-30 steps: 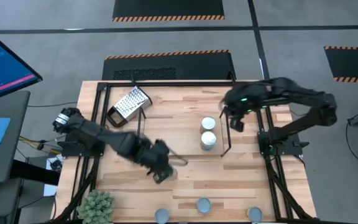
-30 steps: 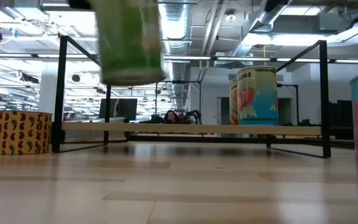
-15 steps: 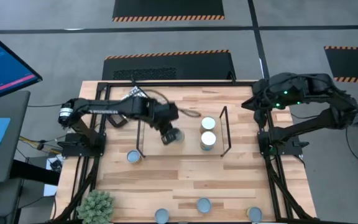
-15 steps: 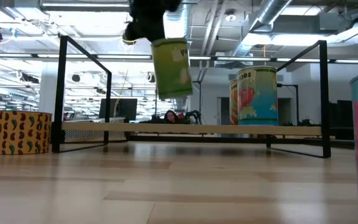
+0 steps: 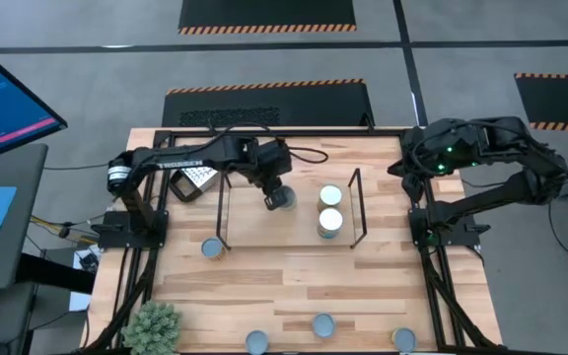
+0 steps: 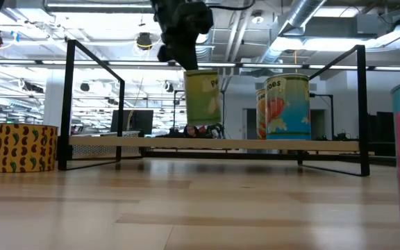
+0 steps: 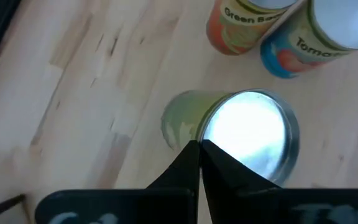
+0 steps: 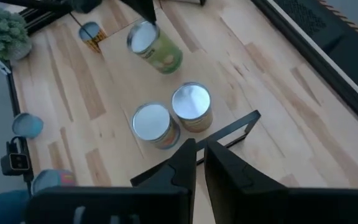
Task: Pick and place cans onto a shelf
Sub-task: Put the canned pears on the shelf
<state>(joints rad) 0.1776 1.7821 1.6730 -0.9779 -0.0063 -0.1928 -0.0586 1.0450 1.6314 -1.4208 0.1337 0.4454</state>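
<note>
Over the shelf [image 5: 355,212], near its middle: left gripper [image 5: 275,190], pinched tight on the rim of a green can [image 6: 203,97]. Hangs just above the light wood board of the shelf, not touching it (a bit tilted in the low view). Reaches in from the left side of the table [image 5: 294,286], right across the grater [image 5: 203,176], and hides most of it.

Farther right on the shelf, two more cans, both standing up and touching each other: an orange can [image 8: 192,107] at the back and a tomato can [image 8: 153,124] in front. Near the green can, but apart from it.

Outside the shelf, just by its left front corner: a yellow can [image 5: 212,248], standing on the table by itself.

Down along the front edge of the table, three front cans, well apart from each other: one at the left [image 5: 256,341], one in the middle [image 5: 321,323], one at the right [image 5: 402,338]. Beside the left one, at the table corner, a small green plant [image 5: 154,323].

At the right edge of the table, off to the side of the shelf: right gripper [image 8: 197,144], up high, looking down at the shelf, with nothing in it. Open or shut? Cannot tell.
</note>
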